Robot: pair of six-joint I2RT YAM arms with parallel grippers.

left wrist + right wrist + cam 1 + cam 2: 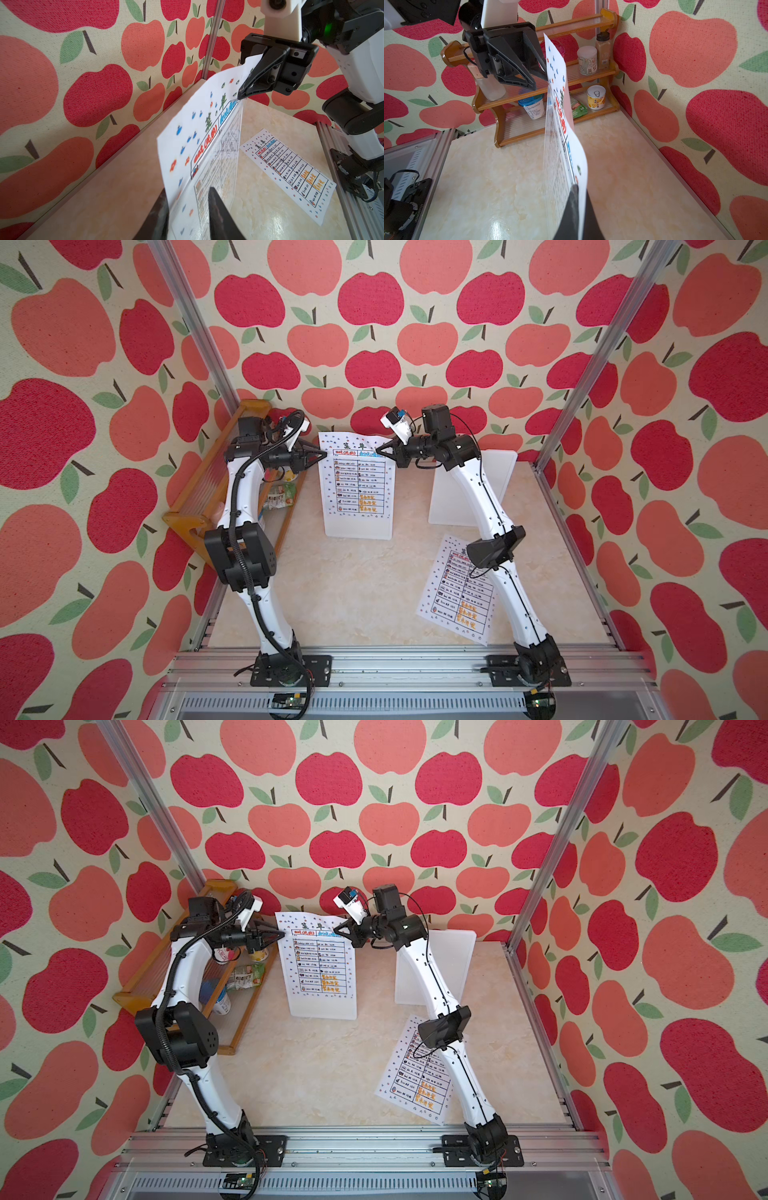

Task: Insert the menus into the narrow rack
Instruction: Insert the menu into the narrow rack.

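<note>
we see the upright menu point(359, 481) point(320, 961) point(199, 133) point(560, 68) standing in the narrow rack point(357, 533) point(324, 1014) point(232, 133) point(550, 155), a clear holder on the marble-look table point(353, 593). the menu's lower part sits behind the rack's clear front panel, and its top strip rises above the rack's rim and curls backward

the right gripper point(377, 449) point(335, 930) point(241, 96) point(575, 186) is at the rack's right side. its jaws are pinched fully together on the sheet's upper right edge, just above the rim

the left gripper point(324, 455) point(282, 935) point(187, 189) point(539, 80) is at the rack's left side, level with the rim. its jaws stand partly apart and straddle the sheet's left edge. the rear finger point(538, 62) meets the paper, while the front finger point(517, 70) looks just clear of the rack's panel, so we see no firm hold there

the flat menu point(451, 601) point(411, 1077) point(291, 170) lies printed side up on the table, in front of the rack and to its right. it is well apart from the rack and partly under the right arm

a second rack point(449, 502) point(463, 969), white, leans just to the narrow rack's right

a wooden shelf point(187, 514) point(137, 996) point(508, 143) stands to the rack's left, carrying a yellow tin point(596, 97), a white bottle point(534, 108), a green packet point(578, 108) and two jars
</note>
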